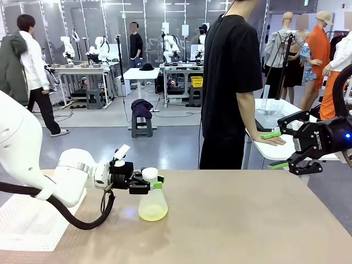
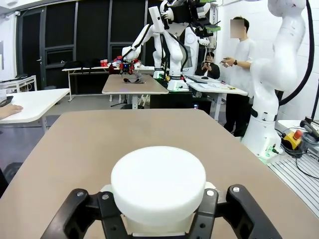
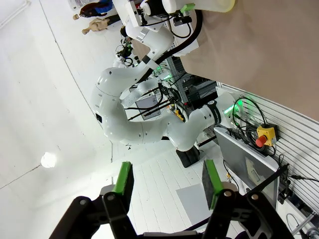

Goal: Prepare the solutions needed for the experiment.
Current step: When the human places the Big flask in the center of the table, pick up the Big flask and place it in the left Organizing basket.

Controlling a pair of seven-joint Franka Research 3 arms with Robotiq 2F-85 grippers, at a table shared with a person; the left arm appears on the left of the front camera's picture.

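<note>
The left gripper (image 1: 147, 182) has its fingers clamped on the neck of a frosted conical flask (image 1: 153, 204), just under the flask's round white cap (image 1: 149, 173). The flask stands upright on the tan table (image 1: 247, 220), left of middle, nearer the far edge than the robot's edge. Inside it, the solutions (image 1: 152, 214): a shallow pale yellow-green layer lying across the flask's bottom. From the left wrist, the white cap (image 2: 158, 180) sits right between the black fingers, with bare tabletop (image 2: 124, 134) running on to the far edge. Toward the near left corner, a white basket (image 1: 27, 225) lies under the left arm. Over at the right edge, the right gripper (image 1: 279, 149) hangs above the table, green pads (image 1: 270, 135) well apart, holding nothing; its own wrist view has the pads (image 3: 123, 182) spread wide too. Beyond the far edge, a person in black (image 1: 228, 82) stands side-on, one hand (image 1: 272, 141) flat on a white table (image 1: 269, 113) behind.
</note>
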